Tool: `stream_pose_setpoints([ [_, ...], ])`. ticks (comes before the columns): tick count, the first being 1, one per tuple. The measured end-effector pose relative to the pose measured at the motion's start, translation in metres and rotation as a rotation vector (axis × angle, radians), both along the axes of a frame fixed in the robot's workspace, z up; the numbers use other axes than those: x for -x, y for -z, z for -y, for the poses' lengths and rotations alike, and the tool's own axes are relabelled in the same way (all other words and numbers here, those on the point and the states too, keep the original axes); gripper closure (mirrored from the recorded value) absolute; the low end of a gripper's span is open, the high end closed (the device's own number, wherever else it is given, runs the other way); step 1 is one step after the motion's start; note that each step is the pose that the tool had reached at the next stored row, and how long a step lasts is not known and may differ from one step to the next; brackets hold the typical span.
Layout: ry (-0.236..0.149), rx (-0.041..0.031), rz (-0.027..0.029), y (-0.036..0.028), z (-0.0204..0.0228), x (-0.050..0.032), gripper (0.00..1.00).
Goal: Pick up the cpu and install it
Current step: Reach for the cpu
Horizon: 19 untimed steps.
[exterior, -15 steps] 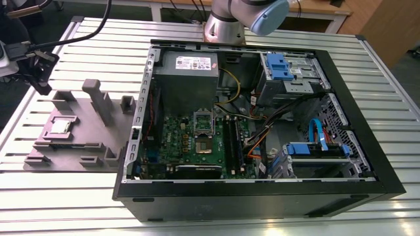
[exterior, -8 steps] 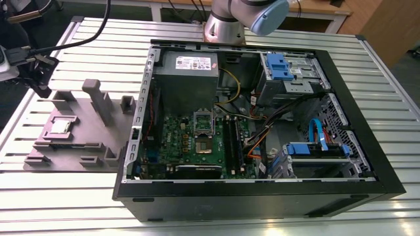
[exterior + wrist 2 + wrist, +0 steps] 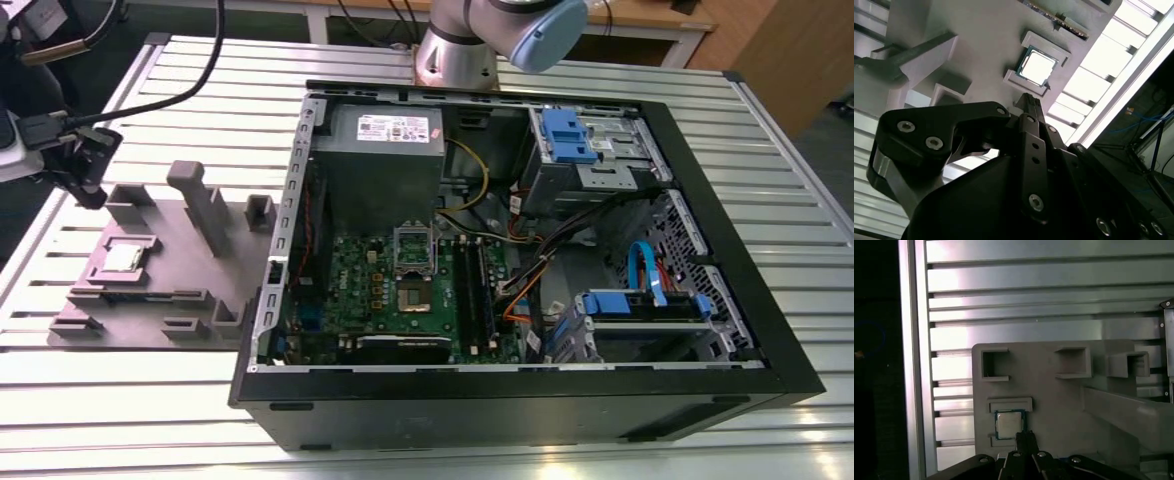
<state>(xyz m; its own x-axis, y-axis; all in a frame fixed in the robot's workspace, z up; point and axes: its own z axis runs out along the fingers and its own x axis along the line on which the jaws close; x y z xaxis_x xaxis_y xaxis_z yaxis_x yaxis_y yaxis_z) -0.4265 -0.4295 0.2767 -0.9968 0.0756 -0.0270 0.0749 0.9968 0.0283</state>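
Observation:
The cpu (image 3: 123,258) is a small silvery square with a pale green rim. It lies flat in a shallow pocket of the grey holder block (image 3: 174,275) on the slatted table, at the exterior view's left. Both wrist views look down on the cpu (image 3: 1037,67) (image 3: 1009,423), just beyond my fingertips. My gripper (image 3: 83,185) (image 3: 1029,101) (image 3: 1025,436) hovers above the block's far left side. It is shut, holds nothing, and is clear of the chip. The dark square socket (image 3: 415,292) on the green motherboard sits uncovered, its metal frame raised.
An open black computer case (image 3: 534,400) lies on its side to the holder's right. It holds a grey power supply (image 3: 380,150), black memory sticks (image 3: 470,285), blue drive bays and loose cables. A tall post rises from the holder block near the cpu.

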Motion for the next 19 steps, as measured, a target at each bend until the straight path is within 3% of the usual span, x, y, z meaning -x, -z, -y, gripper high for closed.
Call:
stream_pose_setpoints([
  [8, 0.000, -0.0002, -0.0002, 0.0075, 0.0026, 0.0036, 0.90],
  [19, 0.000, 0.0026, -0.0005, 0.0233, 0.0046, 0.0048, 0.90],
])
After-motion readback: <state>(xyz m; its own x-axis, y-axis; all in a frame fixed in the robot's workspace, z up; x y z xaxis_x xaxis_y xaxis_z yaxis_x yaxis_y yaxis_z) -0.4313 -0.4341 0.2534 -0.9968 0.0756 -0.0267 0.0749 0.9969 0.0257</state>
